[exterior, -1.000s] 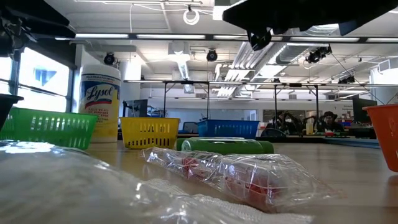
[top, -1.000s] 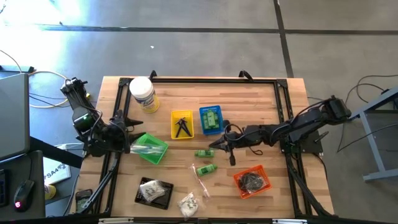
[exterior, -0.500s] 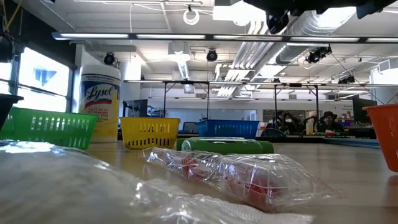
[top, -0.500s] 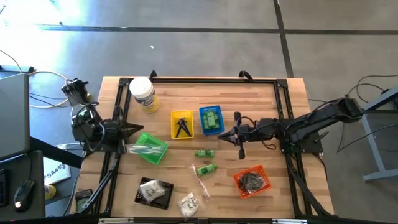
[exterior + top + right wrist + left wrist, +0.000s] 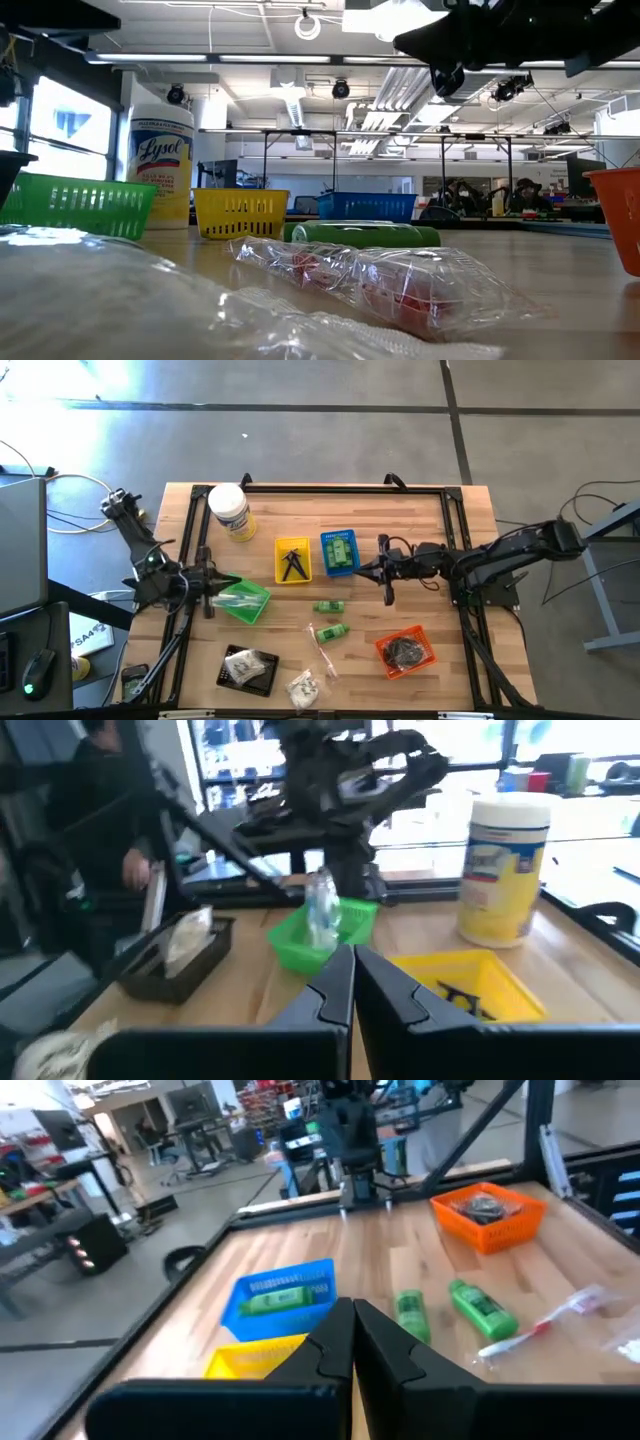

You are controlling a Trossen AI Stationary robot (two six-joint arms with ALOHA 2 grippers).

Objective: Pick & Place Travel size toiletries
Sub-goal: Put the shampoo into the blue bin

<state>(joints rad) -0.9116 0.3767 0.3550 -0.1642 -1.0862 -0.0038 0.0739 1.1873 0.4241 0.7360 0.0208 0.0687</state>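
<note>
High: straight down, whole table. Low: tabletop level. Wrists face each other; all share yellow basket (image 5: 246, 600).

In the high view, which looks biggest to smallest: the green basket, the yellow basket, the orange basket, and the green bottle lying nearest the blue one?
1. Green basket and orange basket: look alike, cannot rank.
2. Yellow basket.
3. Green bottle.

Four baskets (image 5: 243, 599): green, yellow, blue, orange. One black tray (image 5: 247, 669). One white jar (image 5: 231, 512). Two loose green bottles (image 5: 329, 606). Two arms.
</note>
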